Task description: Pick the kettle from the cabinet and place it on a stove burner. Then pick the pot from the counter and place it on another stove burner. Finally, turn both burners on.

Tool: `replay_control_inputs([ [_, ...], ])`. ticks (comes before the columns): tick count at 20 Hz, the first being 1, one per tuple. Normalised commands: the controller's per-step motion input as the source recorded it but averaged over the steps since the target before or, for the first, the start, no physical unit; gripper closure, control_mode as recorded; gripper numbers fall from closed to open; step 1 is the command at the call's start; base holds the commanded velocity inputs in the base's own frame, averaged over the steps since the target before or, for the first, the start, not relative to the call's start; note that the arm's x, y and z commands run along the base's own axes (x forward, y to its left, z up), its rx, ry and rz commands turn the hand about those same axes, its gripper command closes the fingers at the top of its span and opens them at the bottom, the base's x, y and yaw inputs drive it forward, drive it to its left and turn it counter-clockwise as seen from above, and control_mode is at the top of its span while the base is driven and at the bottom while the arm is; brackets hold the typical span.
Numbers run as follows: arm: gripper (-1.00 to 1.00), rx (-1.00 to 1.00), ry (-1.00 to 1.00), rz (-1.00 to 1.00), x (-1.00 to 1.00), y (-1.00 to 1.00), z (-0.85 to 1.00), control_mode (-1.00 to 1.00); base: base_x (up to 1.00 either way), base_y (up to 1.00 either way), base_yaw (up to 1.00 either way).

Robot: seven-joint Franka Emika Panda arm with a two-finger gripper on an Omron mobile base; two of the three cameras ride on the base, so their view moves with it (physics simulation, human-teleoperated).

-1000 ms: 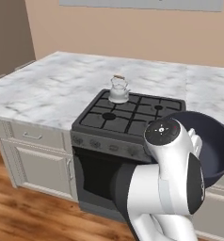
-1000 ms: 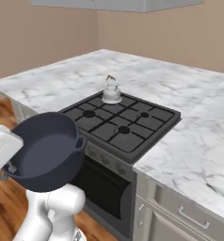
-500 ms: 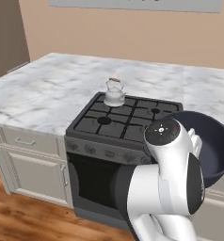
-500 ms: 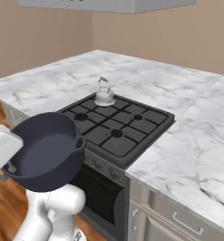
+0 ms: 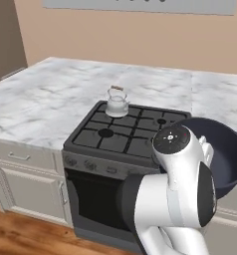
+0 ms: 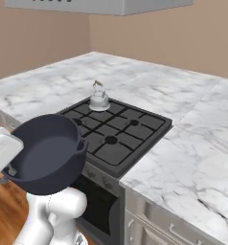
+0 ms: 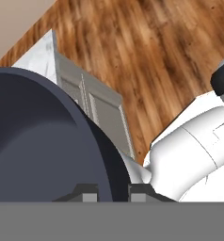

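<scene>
Jaws drawn narrow on the rim wall of the pot [image 7: 43,141], the gripper [image 7: 111,194] holds the wide, dark blue-grey vessel off every surface, one small dark fingertip [image 7: 88,194] pressed inside the wall and the other outside it. In the hand view the pot's curved side swells up from the tips, with beige cabinet doors [image 7: 92,106] and a wooden floor [image 7: 147,52] beyond.

From the right base view the pot [image 6: 46,153] hangs in the air in front of the range, clear of the stove, its mouth tipped up and toward the camera, a small loop handle [image 6: 81,145] jutting from the rim on the stove side. Its interior appears bare and smooth. From the left base view the pot [image 5: 225,154] shows behind the white arm [image 5: 182,189], to the right of the stove's front corner, broad and shallow-looking, its open face turned upward.

On the black cooktop the kettle [image 5: 117,102] stands upright on the far left burner [image 5: 116,110], small, silver-grey, domed, its arched handle topped by a brown bar; the spout's direction is too small to tell. The near left burner [image 5: 106,133] is bare under its grate. White veined counter [image 6: 183,158] wraps the range on both sides, with beige drawer fronts [image 5: 21,157] below.
</scene>
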Motion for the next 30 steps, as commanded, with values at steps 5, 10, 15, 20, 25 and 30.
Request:
replay_control_inputs([
  [5, 1.0, 0.0, 0.0, 0.0, 0.0, 0.0, 0.0, 1.0, 0.48, -0.02, -0.02],
  [10, 1.0, 0.0, 0.0, 0.0, 0.0, 0.0, 0.0, 1.0, 0.51, 0.03, -0.03],
  [15, 1.0, 0.0, 0.0, 0.0, 0.0, 0.0, 0.0, 1.0, 0.44, 0.12, -0.07],
  [20, 1.0, 0.0, 0.0, 0.0, 0.0, 0.0, 0.0, 1.0, 0.25, 0.28, -0.1],
  [25, 1.0, 0.0, 0.0, 0.0, 0.0, 0.0, 0.0, 1.0, 0.07, 0.43, -0.09],
  [30, 1.0, 0.0, 0.0, 0.0, 0.0, 0.0, 0.0, 1.0, 0.12, 0.47, -0.07],
])
